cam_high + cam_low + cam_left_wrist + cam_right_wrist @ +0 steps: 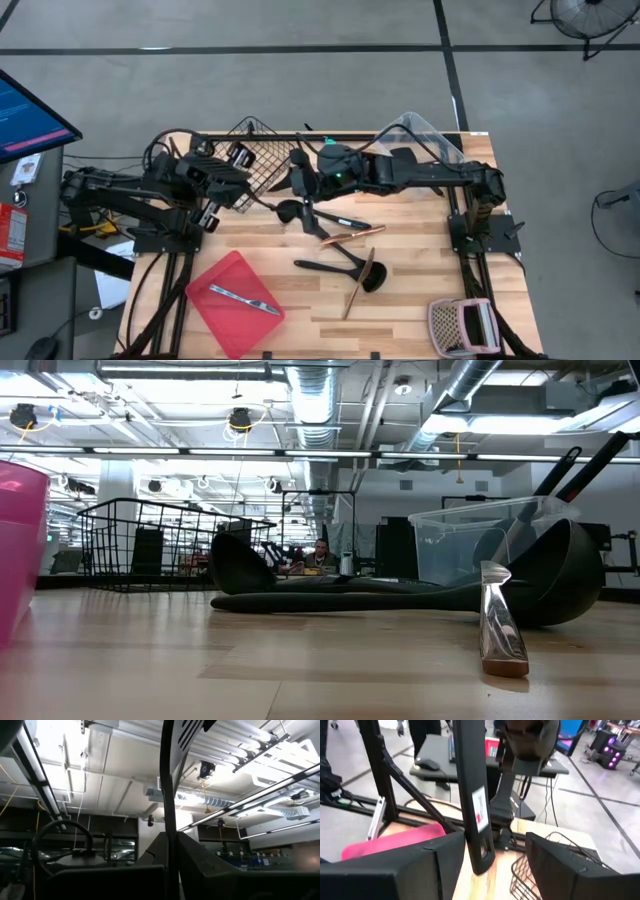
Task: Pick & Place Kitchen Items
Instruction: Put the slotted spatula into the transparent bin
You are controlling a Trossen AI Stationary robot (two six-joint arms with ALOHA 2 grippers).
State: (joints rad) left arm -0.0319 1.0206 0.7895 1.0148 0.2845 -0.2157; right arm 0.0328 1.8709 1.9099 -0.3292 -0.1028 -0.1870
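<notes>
On the wooden tabletop both arms meet near the far edge, beside the black wire basket, which stands at the far edge left of the middle. The left gripper has its fingers fully closed on the thin handle of a black slotted turner; in the left wrist view the handle rises between the two dark fingers and the slotted blade is at its end, seen against the ceiling. The right gripper is above the table just beside the basket, with its fingers clearly apart. Between them passes the flat black handle of a utensil with a white label and a hanging hole at its end; I cannot tell if the fingers really press it. More kitchen items lie around the middle of the tabletop: a black ladle, a black spoon, a copper-coloured piece of cutlery and a wooden-handled tool. A red tray lies near the front left corner and carries one silver piece of cutlery. A clear plastic box stands at the far right part of the table, and a pink container sits at the front right corner.
</notes>
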